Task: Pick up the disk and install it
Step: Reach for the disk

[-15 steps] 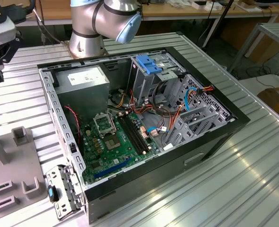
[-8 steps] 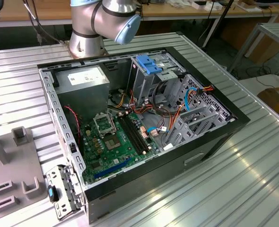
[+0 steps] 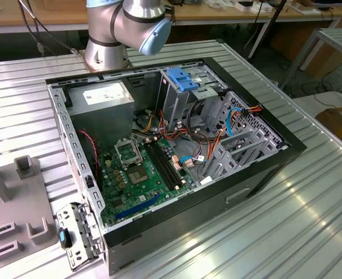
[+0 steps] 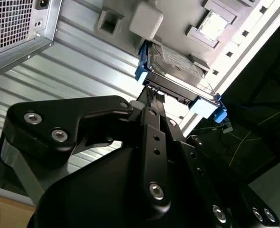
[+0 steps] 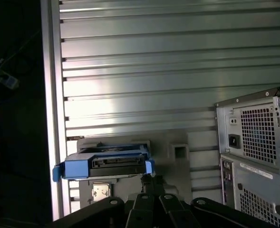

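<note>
Bare ribbed worktop is left open between the computer case and the grey fixture by the worktop's edge, where the disk is hemmed by raised blocks. Inside the case, passage is narrowed by cables and the drive bay; room is left above the motherboard.

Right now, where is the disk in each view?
Second wrist view: disk against the grey holder, just past the end effector.
First wrist view: disk on that holder, near the table edge.
Exterior view: the holder sits at the exterior view's left.
Shared landmark: the holder.
</note>
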`<control>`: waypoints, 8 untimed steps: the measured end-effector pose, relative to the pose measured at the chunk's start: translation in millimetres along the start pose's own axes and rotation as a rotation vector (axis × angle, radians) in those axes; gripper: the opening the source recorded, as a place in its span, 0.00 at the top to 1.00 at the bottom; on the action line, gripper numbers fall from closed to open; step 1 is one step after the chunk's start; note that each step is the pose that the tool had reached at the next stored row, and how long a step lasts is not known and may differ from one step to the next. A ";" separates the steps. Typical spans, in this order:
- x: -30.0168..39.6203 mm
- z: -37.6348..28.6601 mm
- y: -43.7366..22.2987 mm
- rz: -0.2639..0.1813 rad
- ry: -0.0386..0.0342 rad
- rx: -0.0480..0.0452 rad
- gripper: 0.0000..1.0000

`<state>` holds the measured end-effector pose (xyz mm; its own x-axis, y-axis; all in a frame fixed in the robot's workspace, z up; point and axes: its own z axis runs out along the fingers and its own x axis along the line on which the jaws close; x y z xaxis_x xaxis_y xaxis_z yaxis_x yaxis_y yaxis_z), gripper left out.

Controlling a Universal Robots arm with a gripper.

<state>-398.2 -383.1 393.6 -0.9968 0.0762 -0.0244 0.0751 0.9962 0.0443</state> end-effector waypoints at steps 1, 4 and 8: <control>6.2 -0.1 -0.4 0.000 -0.0002 -0.0001 0.89; 20.0 -0.6 -1.4 0.000 0.0000 0.0000 0.89; 50.0 -1.3 -3.4 0.000 -0.0001 0.0000 0.89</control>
<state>-448.4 -382.7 393.5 -0.9968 0.0763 -0.0245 0.0751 0.9962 0.0443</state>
